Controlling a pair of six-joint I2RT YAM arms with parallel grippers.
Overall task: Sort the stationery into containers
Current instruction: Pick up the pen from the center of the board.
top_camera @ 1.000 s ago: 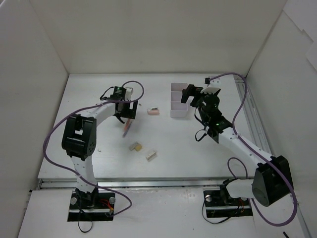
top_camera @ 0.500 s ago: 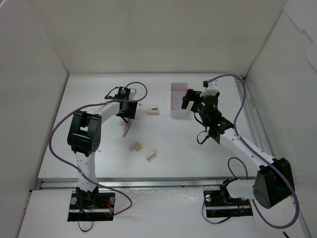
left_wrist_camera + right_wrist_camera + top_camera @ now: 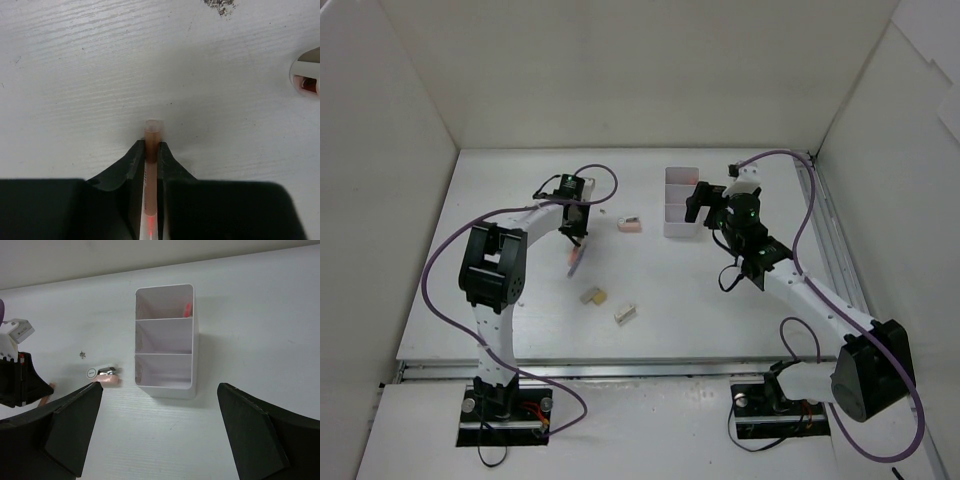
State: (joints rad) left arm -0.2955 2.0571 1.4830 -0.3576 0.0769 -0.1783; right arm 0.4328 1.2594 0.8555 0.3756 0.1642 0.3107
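Observation:
My left gripper (image 3: 152, 147) is shut on a thin pink-orange pen (image 3: 152, 129) lying on the white table; the pen's end sticks out past the fingertips. From above, that gripper (image 3: 575, 234) stands over the pen (image 3: 575, 262) at centre left. My right gripper (image 3: 160, 385) is open and empty, hovering in front of the white three-compartment container (image 3: 196, 340), whose far compartment holds a pink item (image 3: 187, 309). The container (image 3: 678, 228) sits at the back centre, with the right gripper (image 3: 703, 205) beside it.
A pale pink eraser-like block (image 3: 106, 377) with a metal clip (image 3: 631, 225) lies left of the container and shows at the left wrist view's right edge (image 3: 307, 75). A tan block (image 3: 592, 296) and a cream block (image 3: 625, 313) lie nearer the front. White walls enclose the table.
The left gripper has come down over the pen and closed on it. The right arm has shifted slightly and stayed open.

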